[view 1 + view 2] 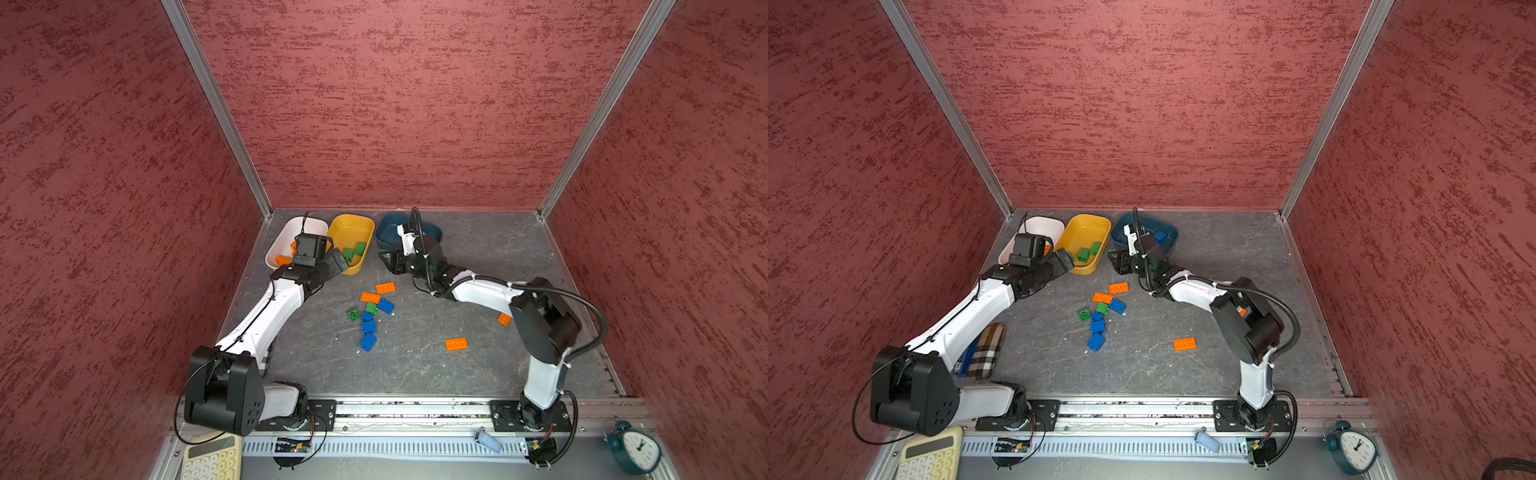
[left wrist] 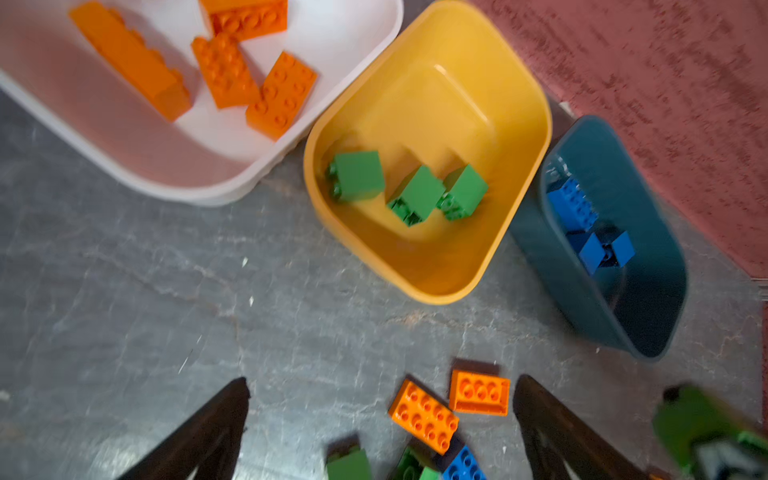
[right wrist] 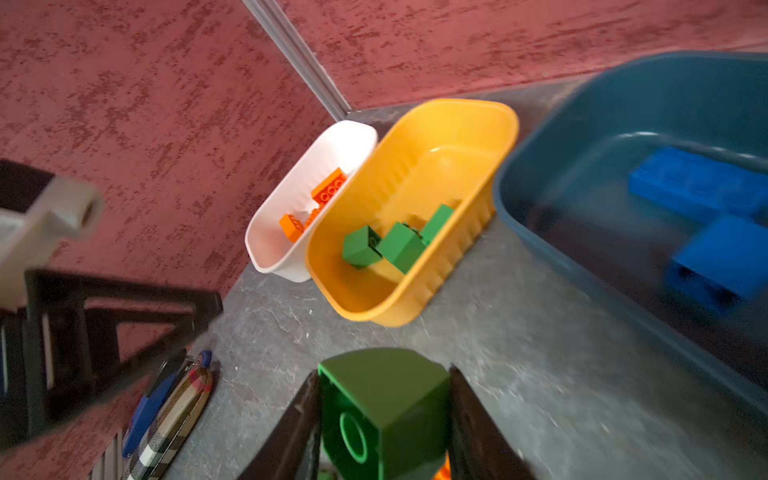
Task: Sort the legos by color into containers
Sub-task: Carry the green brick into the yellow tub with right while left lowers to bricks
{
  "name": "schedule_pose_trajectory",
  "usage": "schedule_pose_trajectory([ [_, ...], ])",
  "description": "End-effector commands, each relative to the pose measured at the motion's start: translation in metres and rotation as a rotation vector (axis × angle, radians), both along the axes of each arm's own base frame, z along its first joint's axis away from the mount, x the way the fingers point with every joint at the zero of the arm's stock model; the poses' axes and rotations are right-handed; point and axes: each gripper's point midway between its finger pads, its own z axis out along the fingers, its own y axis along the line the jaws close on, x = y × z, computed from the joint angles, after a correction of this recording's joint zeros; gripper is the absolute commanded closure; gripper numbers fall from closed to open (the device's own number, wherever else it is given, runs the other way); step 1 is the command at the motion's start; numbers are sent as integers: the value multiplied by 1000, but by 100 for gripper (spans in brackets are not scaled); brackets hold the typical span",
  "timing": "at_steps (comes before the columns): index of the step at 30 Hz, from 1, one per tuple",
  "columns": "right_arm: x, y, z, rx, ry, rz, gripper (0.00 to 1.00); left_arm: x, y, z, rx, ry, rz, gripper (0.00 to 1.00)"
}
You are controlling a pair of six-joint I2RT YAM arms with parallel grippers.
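Gripping a green lego (image 3: 386, 411), the right tool (image 3: 382, 374) hangs at seven o'clock of the teal tub (image 1: 384, 235); the left tool (image 2: 381, 381) gapes wide. Motion blurs both wrist views; calculator (image 1: 212, 457) keys unreadable, cropped.

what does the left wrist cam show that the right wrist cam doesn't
Only left wrist: lying loose, a blue studded plastic brick beside two flat orange plastic bricks. Only right wrist: a checked fabric pouch and, up close, the right pincer shut on a chunky green plastic brick. Both: the white plastic tub holding orange bricks, the mustard yellow plastic tub holding three green ones, the dark teal plastic tub holding blue ones.
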Motion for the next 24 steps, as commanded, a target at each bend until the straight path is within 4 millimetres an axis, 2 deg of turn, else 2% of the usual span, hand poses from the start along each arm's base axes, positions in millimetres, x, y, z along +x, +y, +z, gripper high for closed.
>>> schedule_pose_trajectory([
  [1,9,36,36,95,-152,101,65,-30,-6,-23,-41,115,18,1],
  [6,33,66,8,-15,-223,116,63,-63,-25,-48,-28,223,-4,1],
  [9,49,74,-8,-70,-221,101,59,-75,-33,-60,-31,260,-1,1],
  [12,57,82,-16,-117,-235,115,52,-81,-39,-71,-45,288,-5,1],
  [15,63,90,-20,-158,-235,141,48,-81,-46,-76,-57,300,-28,4],
  [18,62,96,-17,-191,-244,178,40,-82,-53,-80,-62,314,-47,4],
  [24,59,88,-3,-239,-260,166,32,-83,-60,-90,-59,338,-59,5],
])
